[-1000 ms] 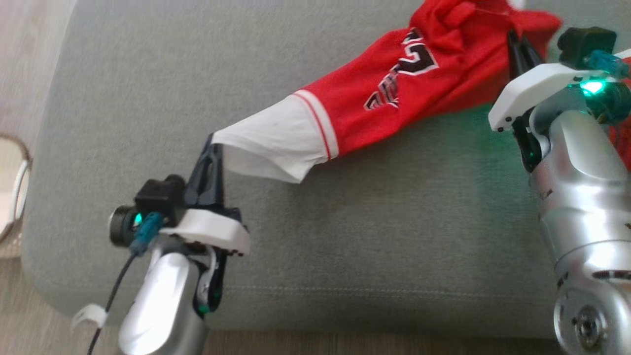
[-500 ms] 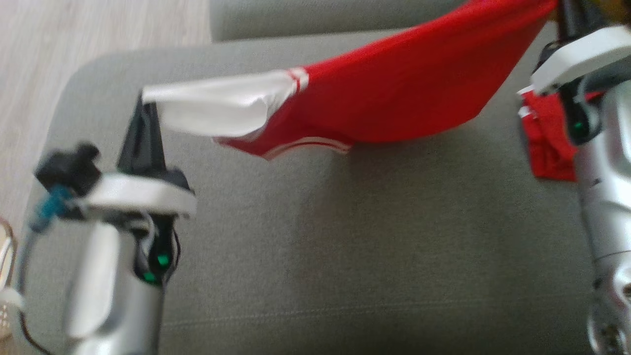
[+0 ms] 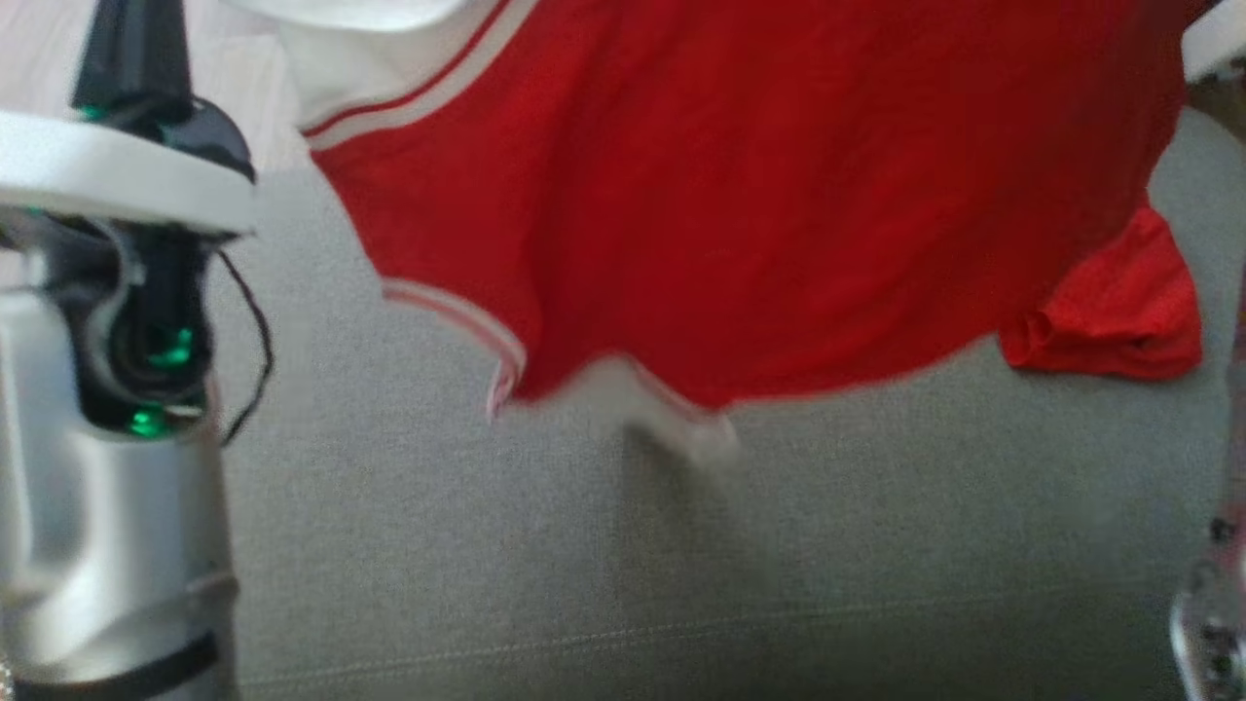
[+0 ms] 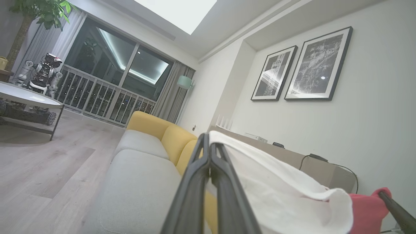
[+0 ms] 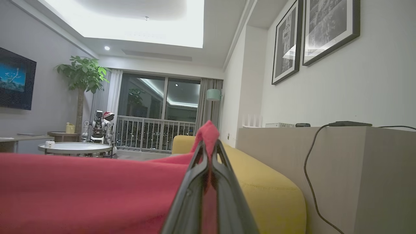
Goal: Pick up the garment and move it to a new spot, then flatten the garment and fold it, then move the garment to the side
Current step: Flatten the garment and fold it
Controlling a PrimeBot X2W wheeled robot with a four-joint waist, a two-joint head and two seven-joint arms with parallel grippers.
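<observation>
Garment (image 3: 779,195) suspended above a grey sofa cushion (image 3: 545,565), stretched between two grippers and clear of the seat.

Far left: silver left forearm (image 3: 107,526), cut off by the side and bottom of the head view; its dark fingers run out past the top edge. Seen from the left wrist, the left gripper (image 4: 209,144) is pinched tight on the rim of a white sleeve (image 4: 279,198), the fingers pressed together with cloth between them.

Centre: red body of the garment, a smooth, plain knit. Striped banding (image 3: 409,102) in white and red marks where sleeve meets body, and a similar band (image 3: 458,316) follows a lower edge. The lowest margin (image 3: 672,414) is smeared by motion blur, so its outline is uncertain and nothing on the cloth can be read.

Right: bunched red fold (image 3: 1110,321) resting on the cushion. Whether it joins the hanging cloth cannot be told.

Far right: right arm (image 3: 1217,604), a blurred sliver at the frame edge. Seen from the right wrist, the right gripper (image 5: 208,148) is clamped on a red peak of the garment, which spreads leftward and hides what lies beneath. A yellow sofa (image 5: 266,185) stands beyond.
</observation>
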